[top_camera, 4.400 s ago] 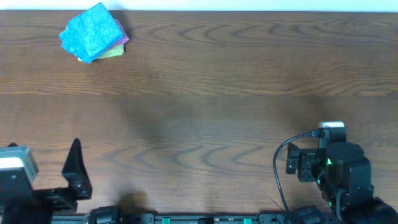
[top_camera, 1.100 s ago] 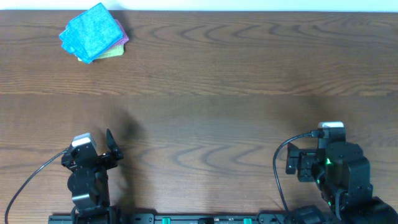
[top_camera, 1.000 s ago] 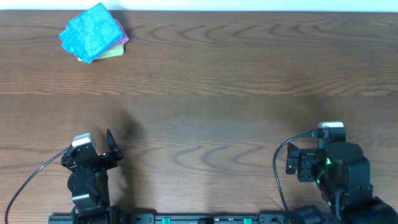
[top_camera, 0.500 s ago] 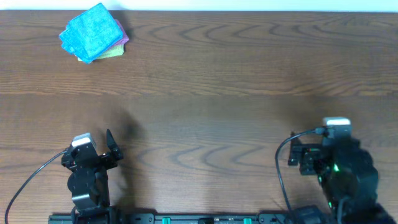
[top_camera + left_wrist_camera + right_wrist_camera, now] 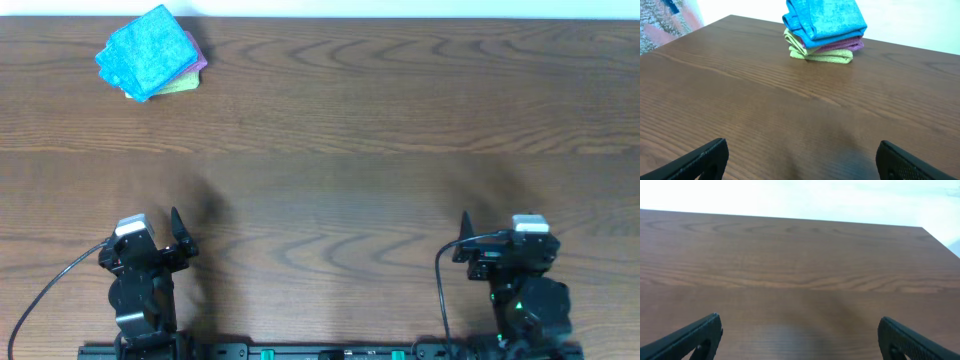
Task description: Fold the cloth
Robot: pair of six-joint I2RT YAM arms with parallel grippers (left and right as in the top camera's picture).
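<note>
2 hands are now nearly alike: the right hand (image 5: 800,332) is being lowered level with the left hand (image 5: 800,155), both spread wide and empty. The bright sky-blue terry cloth (image 5: 824,17) lies folded well ahead of the left hand, atop a purple folded cloth (image 5: 842,46) and a light-green folded cloth (image 5: 821,55). Folding is therefore judged finished. No tag can be made out, and the fingertips (image 5: 705,155) are in view.

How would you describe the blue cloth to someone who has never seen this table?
At the far left corner of the table, three folded cloths are piled. The blue cloth is on top, above a purple cloth and a green cloth.
</note>
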